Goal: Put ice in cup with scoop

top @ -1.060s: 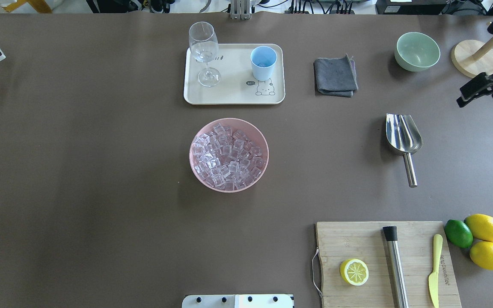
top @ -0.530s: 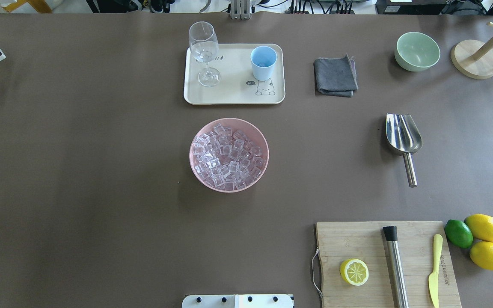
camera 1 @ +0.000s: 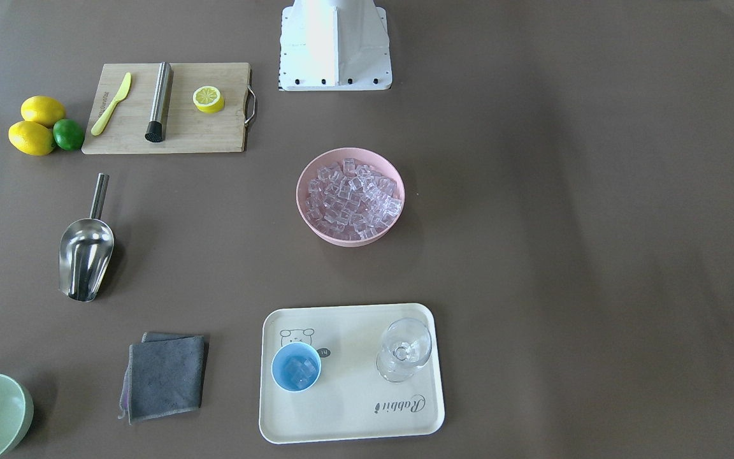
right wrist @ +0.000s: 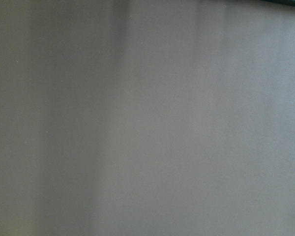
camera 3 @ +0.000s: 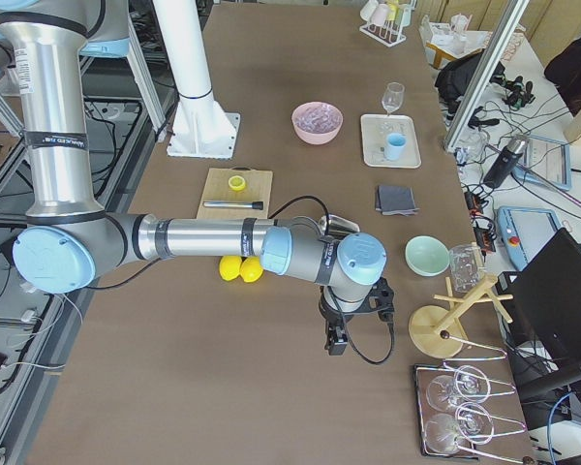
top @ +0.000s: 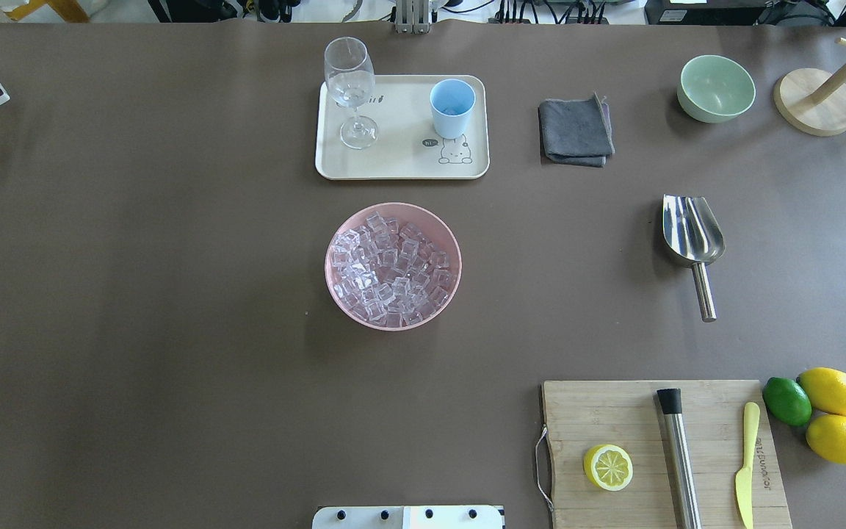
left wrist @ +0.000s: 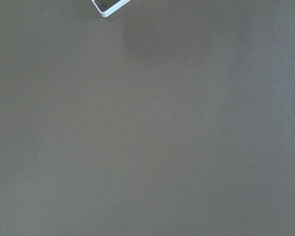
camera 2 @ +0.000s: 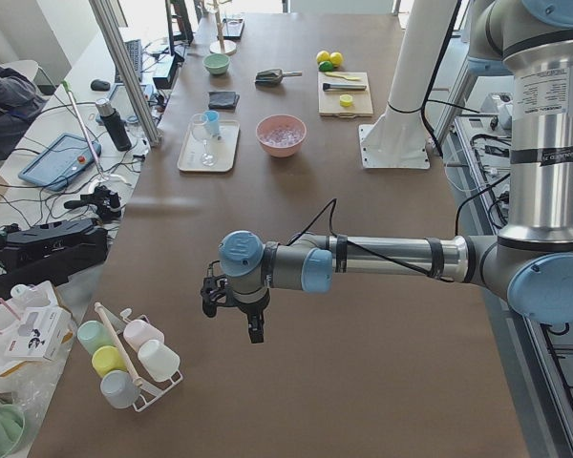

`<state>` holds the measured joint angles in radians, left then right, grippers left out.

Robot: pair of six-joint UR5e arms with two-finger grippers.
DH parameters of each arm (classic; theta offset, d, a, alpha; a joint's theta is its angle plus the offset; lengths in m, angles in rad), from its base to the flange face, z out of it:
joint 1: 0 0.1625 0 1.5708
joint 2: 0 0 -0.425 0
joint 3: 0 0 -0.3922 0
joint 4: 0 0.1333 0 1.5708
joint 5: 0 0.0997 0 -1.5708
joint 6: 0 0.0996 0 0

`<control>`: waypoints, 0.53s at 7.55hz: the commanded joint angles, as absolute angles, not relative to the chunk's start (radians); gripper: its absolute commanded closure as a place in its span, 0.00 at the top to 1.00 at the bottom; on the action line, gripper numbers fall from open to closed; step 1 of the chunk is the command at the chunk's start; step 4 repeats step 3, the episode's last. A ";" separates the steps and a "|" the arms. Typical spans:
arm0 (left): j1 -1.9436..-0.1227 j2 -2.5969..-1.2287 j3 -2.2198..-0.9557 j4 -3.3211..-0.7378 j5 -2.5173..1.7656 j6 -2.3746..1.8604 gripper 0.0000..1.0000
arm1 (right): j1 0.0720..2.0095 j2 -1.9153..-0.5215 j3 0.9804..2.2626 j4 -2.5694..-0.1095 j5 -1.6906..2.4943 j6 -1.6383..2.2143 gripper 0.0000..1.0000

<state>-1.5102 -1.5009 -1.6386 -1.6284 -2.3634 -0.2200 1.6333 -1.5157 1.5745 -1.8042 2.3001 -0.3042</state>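
Observation:
The ice (top: 392, 268) fills a pink bowl (top: 393, 326) at the table's middle. Behind it the light-blue cup (top: 452, 108) stands upright on a cream tray (top: 401, 158); in the front-facing view some clear cubes show inside the cup (camera 1: 295, 366). The steel scoop (top: 691, 239) lies alone on the table to the right, handle toward the robot. My left gripper (camera 2: 234, 320) hovers over bare table far to the left, and my right gripper (camera 3: 349, 329) far to the right past the lemons. Neither touches anything, and both are open.
A wine glass (top: 350, 81) shares the tray. A grey cloth (top: 576, 132), a green bowl (top: 717, 88) and a wooden stand (top: 814, 103) sit at the back right. A cutting board (top: 614, 411) with half a lemon, a steel cylinder and a knife lies front right, beside lemons (top: 830, 391).
The right gripper, at the overhead view's right edge a second ago, has moved out of that view to the right. Nothing on the table has shifted.

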 commanded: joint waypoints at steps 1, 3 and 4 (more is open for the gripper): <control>-1.509 -1.499 -1.637 -1.628 -2.362 -0.221 0.98 | 1.634 -1.534 1.568 -1.802 2.299 -0.295 1.00; -1.509 -1.497 -1.635 -1.628 -2.362 -0.221 0.98 | 1.634 -1.535 1.574 -1.802 2.299 -0.299 1.00; -1.509 -1.497 -1.635 -1.628 -2.362 -0.221 0.98 | 1.634 -1.535 1.574 -1.802 2.299 -0.299 1.00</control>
